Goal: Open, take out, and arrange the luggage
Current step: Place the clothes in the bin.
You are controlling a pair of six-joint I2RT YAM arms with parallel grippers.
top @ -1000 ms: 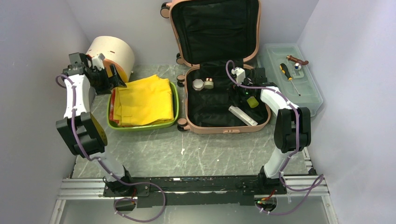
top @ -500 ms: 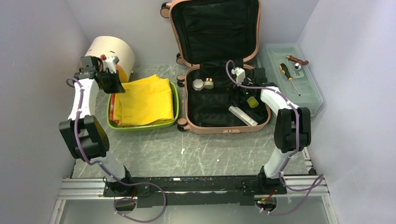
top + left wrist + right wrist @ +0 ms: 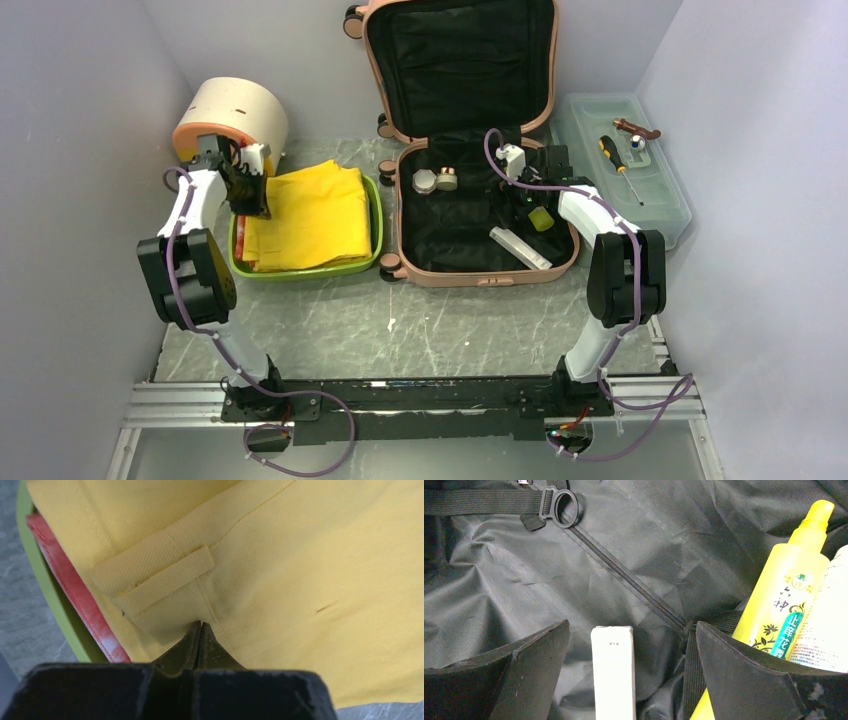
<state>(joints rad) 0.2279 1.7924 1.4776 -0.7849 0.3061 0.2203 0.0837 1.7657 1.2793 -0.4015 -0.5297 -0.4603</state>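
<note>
— The right gripper (image 3: pixel 632 625) was spread wide, a finger either side of the slim white box (image 3: pixel 613 675), nothing held!
— How did the box lie?
— Lengthways between the jaws, its long axis crossing the line they'd close along, its end right under the gap. The yellow spray bottle (image 3: pixel 791 595) sat just beyond one finger, so I'd call that side tight.
— And the luggage (image 3: pixel 480 277)?
— Directly beneath that gripper: lower shell flat on the table (image 3: pixel 400 320), lid stood upright at the far end, long axis running left to right in front of the bases. The right arm was clearly the nearer.
— The left gripper (image 3: pixel 200 626)?
— Pinched shut, tips down at the yellow cloth (image 3: pixel 300 555) in the green tray (image 3: pixel 300 272) beside the case. Whether it nipped a fold, I couldn't tell
</note>
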